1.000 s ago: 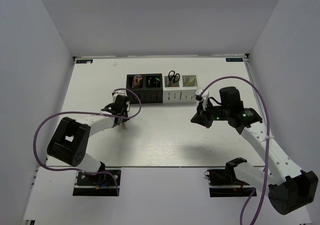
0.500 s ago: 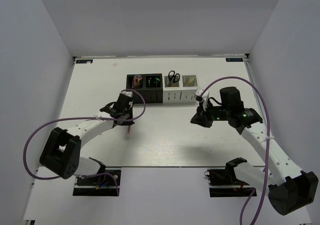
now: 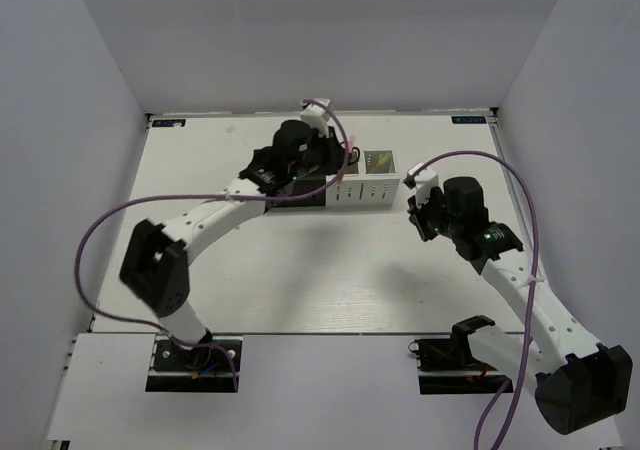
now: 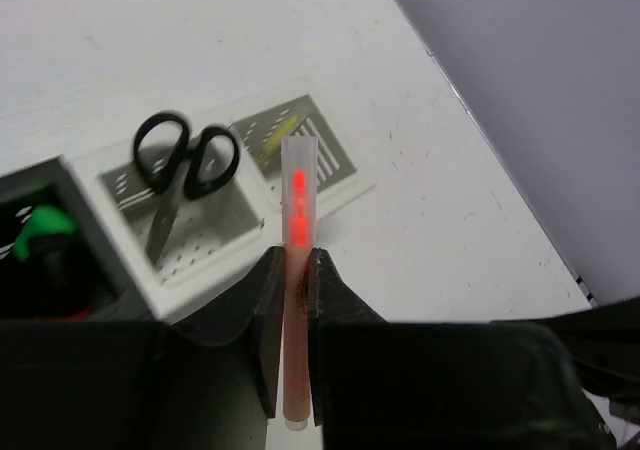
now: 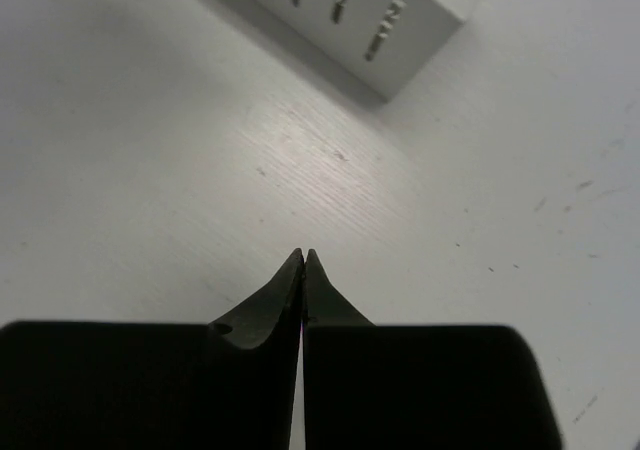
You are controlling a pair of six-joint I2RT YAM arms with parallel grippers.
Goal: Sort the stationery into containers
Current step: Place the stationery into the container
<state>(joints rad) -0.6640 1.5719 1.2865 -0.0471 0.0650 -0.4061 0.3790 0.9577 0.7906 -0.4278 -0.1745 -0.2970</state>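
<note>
My left gripper (image 4: 290,257) is shut on a thin pink stick (image 4: 298,185) and holds it upright above the row of containers (image 3: 375,192). In the left wrist view the stick's tip shows over the end white cup. The black-handled scissors (image 4: 185,165) stand in one white cup (image 4: 235,232). A yellowish stick (image 4: 275,140) lies in the end white cup (image 4: 335,160). A green-capped item (image 4: 40,235) sits in a black cup. My right gripper (image 5: 303,257) is shut and empty above bare table, right of the containers (image 5: 370,30).
The left arm (image 3: 215,215) stretches across the table's left half up to the containers. The right gripper (image 3: 420,208) hovers just right of the row. The table's right edge and a wall (image 4: 520,90) run well away from the end cup.
My left gripper has lifted the pink stick off the table and carried it back and right, from front of the black cups to above the white cups. The right gripper shifted slightly back and right.
</note>
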